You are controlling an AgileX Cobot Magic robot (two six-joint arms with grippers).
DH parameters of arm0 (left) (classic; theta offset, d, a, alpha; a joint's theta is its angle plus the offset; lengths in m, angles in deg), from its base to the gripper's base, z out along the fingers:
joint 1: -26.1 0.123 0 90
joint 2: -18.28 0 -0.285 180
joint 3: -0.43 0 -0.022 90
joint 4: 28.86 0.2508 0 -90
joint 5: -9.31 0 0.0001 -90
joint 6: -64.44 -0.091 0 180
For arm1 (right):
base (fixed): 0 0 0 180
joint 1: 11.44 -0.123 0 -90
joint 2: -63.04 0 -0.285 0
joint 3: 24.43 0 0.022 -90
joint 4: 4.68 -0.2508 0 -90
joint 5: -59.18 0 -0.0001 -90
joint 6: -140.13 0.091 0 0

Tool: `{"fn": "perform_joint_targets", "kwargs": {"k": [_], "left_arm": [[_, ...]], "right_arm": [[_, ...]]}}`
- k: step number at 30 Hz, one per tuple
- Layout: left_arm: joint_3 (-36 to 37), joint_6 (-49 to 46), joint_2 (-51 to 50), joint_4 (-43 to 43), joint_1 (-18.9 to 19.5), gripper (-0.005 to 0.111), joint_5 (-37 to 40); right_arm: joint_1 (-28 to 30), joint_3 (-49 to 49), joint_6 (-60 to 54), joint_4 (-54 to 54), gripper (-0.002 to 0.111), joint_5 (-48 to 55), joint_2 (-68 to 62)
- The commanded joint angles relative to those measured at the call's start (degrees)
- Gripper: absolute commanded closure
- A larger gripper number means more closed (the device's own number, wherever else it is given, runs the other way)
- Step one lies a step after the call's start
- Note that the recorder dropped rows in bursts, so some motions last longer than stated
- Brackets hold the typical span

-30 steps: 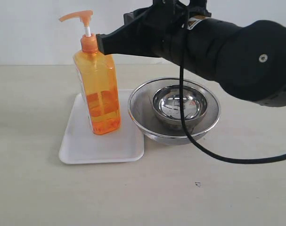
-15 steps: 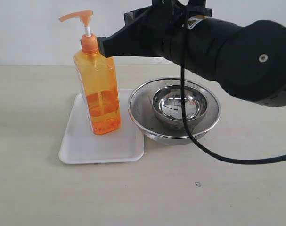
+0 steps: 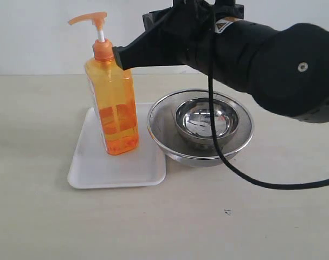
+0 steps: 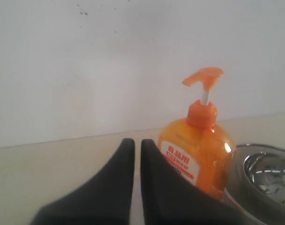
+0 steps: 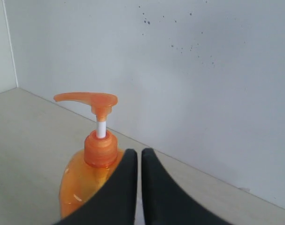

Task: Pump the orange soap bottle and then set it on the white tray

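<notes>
Bottle axis: orange soap bottle (image 3: 113,103) stood upright on white tray (image 3: 99,168).
Nearer arm: right gripper (image 3: 117,56), fingers together, tip just right of pump collar (image 3: 103,50).
Left gripper (image 4: 134,143): fingers together, outside exterior view.

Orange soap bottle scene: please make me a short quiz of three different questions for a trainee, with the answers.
1. True or false: the orange soap bottle lies on its side.
2. What does the bottle stand on? A) the white tray B) a steel bowl C) a folded cloth
3. How many steel bowls are beside the tray, and how are they arranged?
Key: 1 false, it stands upright. 2 A. 3 two, the smaller one sits inside the larger.
</notes>
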Motion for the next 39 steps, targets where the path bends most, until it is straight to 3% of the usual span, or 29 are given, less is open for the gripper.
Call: {"fn": "perform_joint_targets", "kwargs": {"k": [1,5,8,15,19,24,30,39], "left_arm": [[-0.4,5.2,-5.7,5.0,-0.6,0.102,-4.5],[-0.4,13.7,-11.7,16.4,-0.6,0.102,-10.6],[-2.3,15.1,-19.0,16.7,-0.5,0.102,-12.7],[-8.7,12.7,-29.1,17.2,0.3,0.102,-11.1],[-10.4,12.4,-32.8,20.0,4.4,0.102,-12.4],[-10.6,14.3,-36.5,23.8,6.4,0.102,-15.2],[-13.4,22.7,-40.8,33.6,6.4,0.102,-17.5],[-16.4,22.0,-43.8,34.4,6.4,0.102,-17.6]], "right_arm": [[1.4,-0.2,-1.2,-0.2,0.107,-0.6,0.5],[7.2,-0.1,2.6,-0.1,0.107,0.3,0.5],[10.4,3.9,2.8,4.0,0.107,9.4,-1.4],[10.4,8.2,1.9,9.4,0.107,12.3,-8.1],[10.4,8.2,1.9,10.7,0.107,13.2,-9.9],[10.4,8.2,2.0,12.2,0.107,13.2,-11.4],[10.2,8.2,3.5,14.9,0.107,13.9,-12.0],[7.5,8.2,3.5,17.7,0.107,14.9,-12.0]]}}
